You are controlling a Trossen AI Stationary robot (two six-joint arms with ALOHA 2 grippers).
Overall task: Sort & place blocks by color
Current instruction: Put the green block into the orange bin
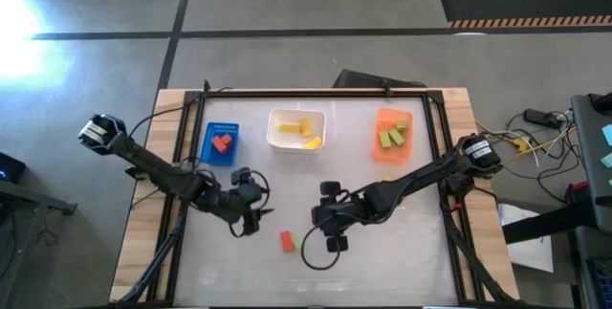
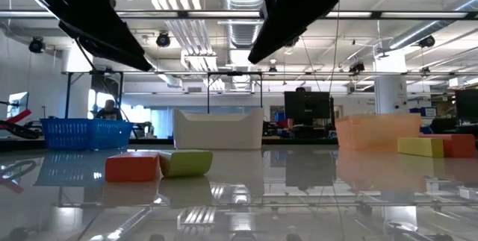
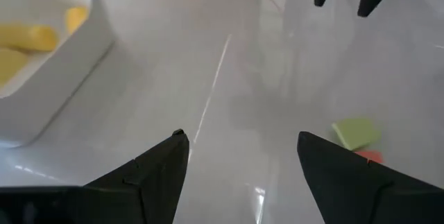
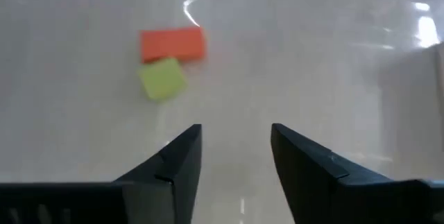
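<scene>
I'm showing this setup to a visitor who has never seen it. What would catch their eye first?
Probably two of the blocks left on the bare table: a red block and a green block touching near the front middle, with the open left gripper and open right gripper hovering either side. Behind stand the blue bin, white bin and orange bin, already holding sorted blocks.

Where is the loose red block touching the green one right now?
In the high view the red block lies on the near middle of the table, touching a green block, between the left hand and the right hand, outside the bins.
</scene>
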